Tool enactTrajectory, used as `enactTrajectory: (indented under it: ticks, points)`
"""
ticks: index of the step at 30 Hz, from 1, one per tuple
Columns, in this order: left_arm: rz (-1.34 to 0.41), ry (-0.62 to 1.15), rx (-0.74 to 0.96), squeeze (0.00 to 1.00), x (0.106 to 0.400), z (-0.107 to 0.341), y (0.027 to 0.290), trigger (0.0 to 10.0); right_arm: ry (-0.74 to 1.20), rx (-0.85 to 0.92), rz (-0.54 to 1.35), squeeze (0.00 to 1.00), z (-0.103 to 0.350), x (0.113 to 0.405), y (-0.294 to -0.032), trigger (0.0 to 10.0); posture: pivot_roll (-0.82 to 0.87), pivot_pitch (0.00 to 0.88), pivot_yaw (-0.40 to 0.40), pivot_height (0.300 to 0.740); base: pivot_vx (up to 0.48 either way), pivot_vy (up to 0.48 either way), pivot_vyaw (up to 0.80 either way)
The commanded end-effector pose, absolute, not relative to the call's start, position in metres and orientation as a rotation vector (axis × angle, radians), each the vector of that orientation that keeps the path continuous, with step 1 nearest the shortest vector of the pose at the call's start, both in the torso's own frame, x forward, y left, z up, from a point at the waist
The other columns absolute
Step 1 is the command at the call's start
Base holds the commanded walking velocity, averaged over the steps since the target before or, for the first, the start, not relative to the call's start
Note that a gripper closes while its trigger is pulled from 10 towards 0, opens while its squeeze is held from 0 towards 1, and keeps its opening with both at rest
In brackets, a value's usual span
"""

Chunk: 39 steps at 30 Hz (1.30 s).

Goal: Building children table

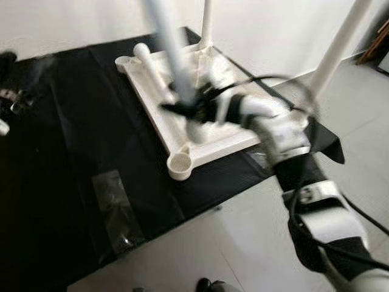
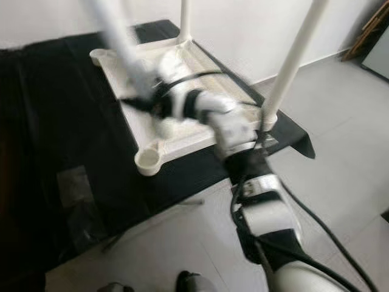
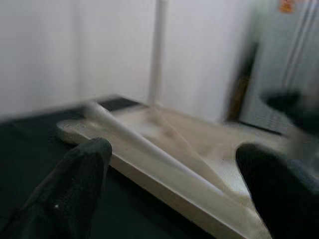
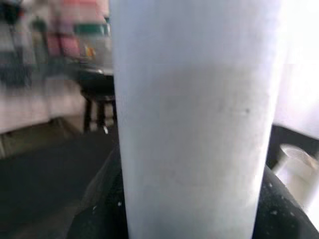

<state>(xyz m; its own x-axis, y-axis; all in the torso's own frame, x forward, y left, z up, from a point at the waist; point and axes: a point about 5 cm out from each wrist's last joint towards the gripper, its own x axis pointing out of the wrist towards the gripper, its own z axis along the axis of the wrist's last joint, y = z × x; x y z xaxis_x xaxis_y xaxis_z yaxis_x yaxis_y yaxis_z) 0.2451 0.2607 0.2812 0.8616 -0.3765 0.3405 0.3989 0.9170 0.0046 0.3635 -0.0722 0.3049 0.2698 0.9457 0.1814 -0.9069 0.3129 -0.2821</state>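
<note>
On black mat (image 1: pixel 55 182), upturned tabletop (image 1: pixel 225 143). Right gripper (image 1: pixel 182 109) clamped on leg (image 1: pixel 173 58) above it; left gripper (image 3: pixel 169 189) spread wide beside. Could miss socket (image 1: pixel 180 163) if tilted.

Motion blur smears the right gripper (image 1: pixel 182 109) and the white table leg (image 1: pixel 173 55) it clasps, so the fingertips can't be made out. That leg and two standing legs (image 1: pixel 340 42) run off the top edge. The left wrist view is soft; its fingers (image 3: pixel 75 189) are cut by the bottom edge. Dark shoes (image 1: pixel 206 285) are barely visible at the lower edge.
</note>
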Motion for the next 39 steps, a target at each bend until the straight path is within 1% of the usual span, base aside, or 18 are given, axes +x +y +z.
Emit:
enactTrajectory:
  ticks: [1,2,3,5,6,9,10,11,12,14,17,18,21,24,25,26,27,39]
  points:
    - [-0.515,-0.275,-0.055,1.00,0.237,0.261,0.234,10.0,-0.380,-0.077,1.390,0.00,0.310,0.357,-0.071,10.0,-0.09,0.213,-0.066,0.740,0.000,0.000,0.00]
    - [-0.551,-0.236,-0.047,1.00,0.233,0.249,0.224,10.0,-0.384,-0.069,1.434,0.00,0.311,0.355,-0.074,10.0,-0.09,0.224,-0.070,0.740,0.000,0.000,0.00]
    - [-0.604,-0.183,-0.046,1.00,0.226,0.233,0.206,10.0,-0.380,-0.063,1.484,0.00,0.311,0.354,-0.077,10.0,-0.10,0.243,-0.071,0.740,0.000,0.000,0.00]
    - [-0.604,-0.183,-0.046,1.00,0.226,0.233,0.206,10.0,-0.380,-0.063,1.484,0.00,0.311,0.354,-0.077,10.0,-0.10,0.243,-0.071,0.740,0.000,0.000,0.00]
    - [-0.672,-0.122,-0.071,0.18,0.212,0.214,0.182,10.0,-0.362,-0.045,1.546,0.00,0.311,0.354,-0.081,10.0,-0.10,0.265,-0.071,0.740,0.000,0.000,0.00]
    - [-0.687,-0.106,-0.087,0.18,0.208,0.209,0.175,10.0,-0.351,-0.033,1.564,0.00,0.312,0.354,-0.082,10.0,-0.10,0.265,-0.071,0.740,0.000,0.000,0.00]
    - [-0.727,-0.078,-0.096,0.00,0.200,0.202,0.162,10.0,-0.342,-0.038,1.619,0.00,0.310,0.353,-0.082,10.0,-0.10,0.287,-0.074,0.740,0.000,0.000,0.00]
    - [-0.727,-0.078,-0.096,0.00,0.200,0.202,0.162,10.0,-0.342,-0.038,1.619,0.00,0.310,0.353,-0.082,10.0,-0.10,0.287,-0.074,0.740,0.000,0.000,0.00]
    - [-0.759,-0.054,-0.104,0.00,0.192,0.195,0.151,10.0,-0.309,-0.020,1.696,0.00,0.308,0.350,-0.081,10.0,-0.10,0.307,-0.074,0.740,0.000,0.000,0.00]
    - [-0.742,-0.050,-0.122,0.00,0.181,0.188,0.138,10.0,-0.279,-0.015,1.813,0.00,0.305,0.346,-0.077,10.0,-0.10,0.340,-0.074,0.740,0.000,0.000,0.00]
    - [-0.721,-0.060,-0.117,0.00,0.178,0.186,0.136,10.0,-0.267,-0.019,1.842,0.00,0.304,0.346,-0.076,10.0,-0.10,0.340,-0.074,0.740,0.000,0.000,0.00]
    - [-0.692,-0.073,-0.108,0.00,0.177,0.187,0.136,10.0,-0.255,-0.062,1.866,0.00,0.302,0.344,-0.073,10.0,-0.10,0.357,-0.073,0.740,0.000,0.000,0.00]
    - [-0.692,-0.073,-0.108,0.00,0.177,0.187,0.136,10.0,-0.255,-0.062,1.866,0.00,0.302,0.344,-0.073,10.0,-0.10,0.357,-0.073,0.740,0.000,0.000,0.00]
    - [-0.685,-0.092,-0.065,0.00,0.176,0.189,0.136,10.0,-0.249,-0.098,1.885,0.00,0.298,0.342,-0.068,10.0,-0.09,0.367,-0.073,0.740,0.000,0.000,0.00]
    - [-0.674,-0.114,-0.018,0.00,0.174,0.192,0.134,10.0,-0.253,-0.124,1.904,0.00,0.296,0.341,-0.060,10.0,-0.08,0.389,-0.074,0.740,0.000,0.000,0.00]
    - [-0.674,-0.114,-0.018,0.00,0.174,0.192,0.134,10.0,-0.253,-0.124,1.904,0.00,0.296,0.341,-0.060,10.0,-0.08,0.389,-0.074,0.740,0.000,0.000,0.00]
    - [-0.650,-0.142,0.032,0.00,0.169,0.195,0.130,10.0,-0.269,-0.143,1.925,0.00,0.296,0.340,-0.051,10.0,-0.09,0.411,-0.080,0.740,0.000,0.000,0.00]
    - [-0.651,-0.168,0.119,0.00,0.160,0.197,0.121,10.0,-0.276,-0.129,1.929,0.00,0.299,0.342,-0.046,10.0,-0.08,0.437,-0.089,0.740,0.000,0.000,0.00]
